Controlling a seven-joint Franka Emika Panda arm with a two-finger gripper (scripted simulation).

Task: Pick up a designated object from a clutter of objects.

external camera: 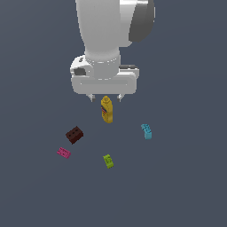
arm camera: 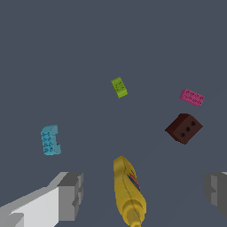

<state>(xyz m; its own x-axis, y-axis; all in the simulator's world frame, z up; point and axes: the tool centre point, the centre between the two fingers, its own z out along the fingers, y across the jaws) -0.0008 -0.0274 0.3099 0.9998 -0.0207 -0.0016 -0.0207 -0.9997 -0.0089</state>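
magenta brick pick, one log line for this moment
gripper: open, empty, above yellow bottle | magenta brick: on floor, untouched, beside dark brown brick | phase: pre-approach

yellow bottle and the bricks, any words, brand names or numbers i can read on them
No text can be read.
yellow bottle: a red and dark label patch on its side, too blurred to read in either view.
magenta brick, dark brown brick, lime-green brick, cyan brick: only studs or holes, no lettering visible.
gripper: no markings visible.

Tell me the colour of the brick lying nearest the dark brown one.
Magenta-pink brick; clearest in the wrist view, beside the dark brown brick.
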